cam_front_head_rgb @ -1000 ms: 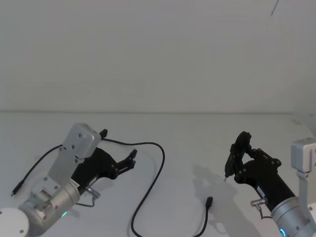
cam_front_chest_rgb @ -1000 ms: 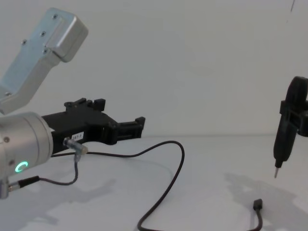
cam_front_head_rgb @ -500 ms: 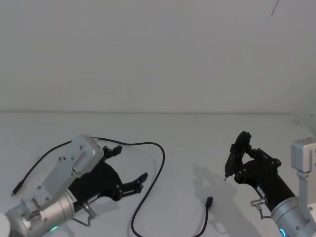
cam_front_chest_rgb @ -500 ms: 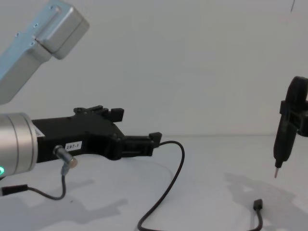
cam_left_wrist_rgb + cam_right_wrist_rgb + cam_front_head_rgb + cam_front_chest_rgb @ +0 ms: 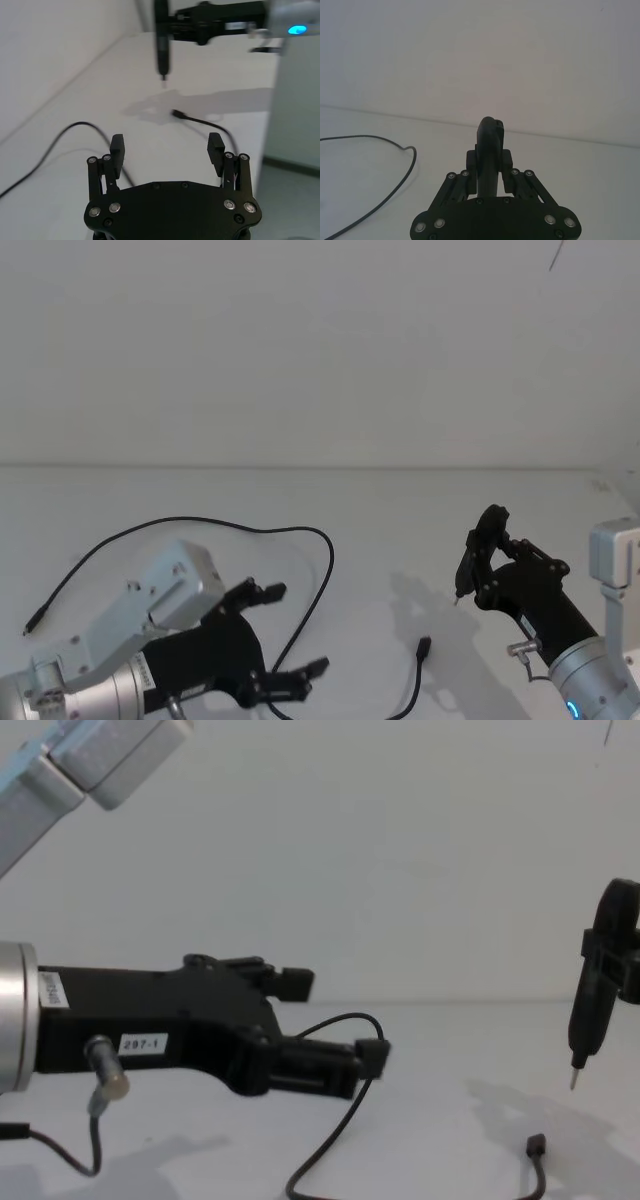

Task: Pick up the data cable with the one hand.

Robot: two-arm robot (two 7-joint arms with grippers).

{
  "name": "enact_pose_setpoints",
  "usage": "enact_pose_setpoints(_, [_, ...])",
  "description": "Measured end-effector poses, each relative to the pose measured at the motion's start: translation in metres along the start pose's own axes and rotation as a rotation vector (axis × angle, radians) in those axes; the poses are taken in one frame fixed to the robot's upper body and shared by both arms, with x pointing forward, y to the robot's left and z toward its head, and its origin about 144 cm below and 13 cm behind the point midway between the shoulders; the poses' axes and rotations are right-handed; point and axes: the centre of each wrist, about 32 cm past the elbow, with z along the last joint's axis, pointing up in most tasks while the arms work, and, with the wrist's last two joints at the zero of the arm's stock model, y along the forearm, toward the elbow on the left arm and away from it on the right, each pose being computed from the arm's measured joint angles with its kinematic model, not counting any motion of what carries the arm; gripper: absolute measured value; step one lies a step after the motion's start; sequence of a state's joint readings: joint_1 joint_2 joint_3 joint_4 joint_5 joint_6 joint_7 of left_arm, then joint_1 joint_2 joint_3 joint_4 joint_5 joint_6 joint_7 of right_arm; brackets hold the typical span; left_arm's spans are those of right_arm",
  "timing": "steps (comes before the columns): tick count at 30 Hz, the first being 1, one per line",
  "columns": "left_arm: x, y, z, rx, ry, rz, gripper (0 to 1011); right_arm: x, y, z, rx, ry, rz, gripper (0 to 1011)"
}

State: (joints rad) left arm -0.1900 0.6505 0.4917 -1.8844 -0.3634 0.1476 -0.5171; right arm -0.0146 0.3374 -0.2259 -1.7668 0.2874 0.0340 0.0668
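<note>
Left gripper, black angular plastic, jaws wide and empty, hovers at lower left over the long thin black data cable looping through frame centre. Step in hand: approach. Next: descend astride 1 cord run, then close. Right gripper sits parked at lower right, clamping a black pen-shaped screwdriver.

Head view looks down, chest view low across; both share the data cable.

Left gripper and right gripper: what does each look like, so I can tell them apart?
Left gripper: black, angular, two-fingered, with a small white number label and a metal-tipped grey wire, on a thick silver wrist. Right gripper: black linkage fingers with silver screws, silver wrist with a blue light ring.
</note>
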Motion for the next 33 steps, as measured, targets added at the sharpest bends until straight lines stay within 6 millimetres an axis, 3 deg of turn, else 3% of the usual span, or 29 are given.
enact_pose_setpoints(13, [-0.008,-0.002,0.012,0.075,0.02,-0.163,1001,0.0,0.0,0.0,0.0,0.0,0.0,279])
enact_pose_setpoints(33, [-0.002,-0.024,-0.007,0.186,-0.045,-0.191,1001,0.0,0.0,0.0,0.0,0.0,0.0,279])
